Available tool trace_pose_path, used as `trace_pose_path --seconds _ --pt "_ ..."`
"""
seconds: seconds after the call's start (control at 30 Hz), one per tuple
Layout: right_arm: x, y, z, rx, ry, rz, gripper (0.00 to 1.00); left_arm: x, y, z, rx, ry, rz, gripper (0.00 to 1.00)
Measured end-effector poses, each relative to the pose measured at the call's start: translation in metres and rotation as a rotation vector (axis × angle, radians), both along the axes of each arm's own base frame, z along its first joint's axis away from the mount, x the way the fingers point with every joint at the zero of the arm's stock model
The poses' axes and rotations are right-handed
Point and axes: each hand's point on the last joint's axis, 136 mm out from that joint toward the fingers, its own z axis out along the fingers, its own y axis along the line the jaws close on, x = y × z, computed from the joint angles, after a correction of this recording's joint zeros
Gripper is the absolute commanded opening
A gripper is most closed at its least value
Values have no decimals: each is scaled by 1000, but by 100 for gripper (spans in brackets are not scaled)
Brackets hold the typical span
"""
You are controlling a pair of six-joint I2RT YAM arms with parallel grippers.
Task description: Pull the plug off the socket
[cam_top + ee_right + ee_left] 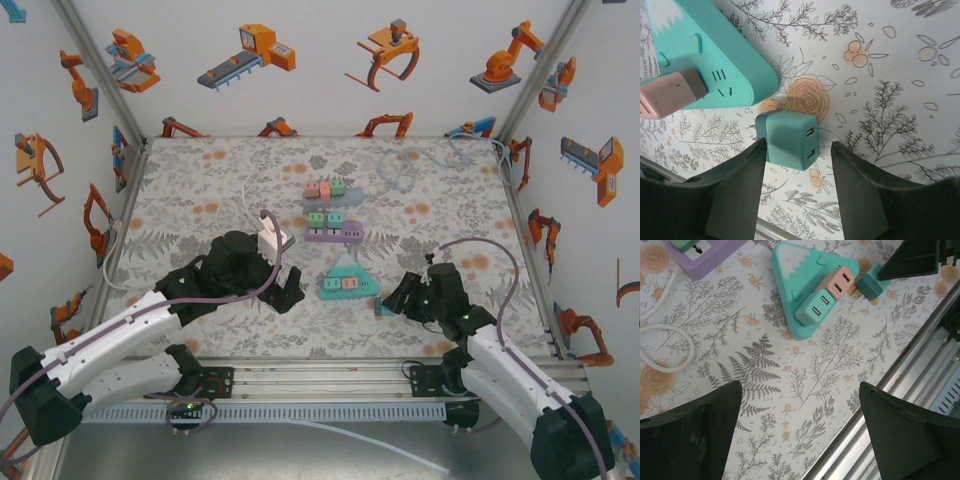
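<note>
The teal triangular socket (348,281) (790,270) (715,45) lies on the floral mat with a pink plug (838,282) (662,98) and a mint plug (814,308) seated in it. A separate teal plug (381,306) (870,286) (788,139) lies flat on the mat just off the socket's corner, apart from it. My right gripper (398,300) (797,148) stands open, its fingertips on either side of that teal plug's near end with a gap only on the right. My left gripper (286,291) (800,388) hangs open over bare mat, left of the socket.
A purple power strip (333,236) (710,255) and a grey strip (330,196) with plugs lie behind the socket. A white cable (655,335) loops at the left. The aluminium rail (320,375) (905,370) marks the near table edge.
</note>
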Motion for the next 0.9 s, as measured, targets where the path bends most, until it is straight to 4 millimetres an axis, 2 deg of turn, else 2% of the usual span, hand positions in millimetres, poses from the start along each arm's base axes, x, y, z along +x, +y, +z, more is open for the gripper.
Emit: trace_pose_path --seconds 0.1,0.27,0.4,0.63,0.77,0.9 --pt "8 0 24 -22 -83 20 51 6 4 0 9 -12 39 96" --pt "28 11 73 -47 -313 126 49 23 5 -2 -12 1 149 100" --pt "40 27 113 -88 -560 258 49 38 2 -8 -32 22 238 97" --pt "36 61 164 -244 -946 620 50 66 -10 -22 -24 77 338 97" --pt "24 78 179 -322 -1113 808 51 82 -25 -22 -41 99 352 97" --pt "14 92 169 -360 -1175 973 51 96 -43 -27 -54 128 345 97"
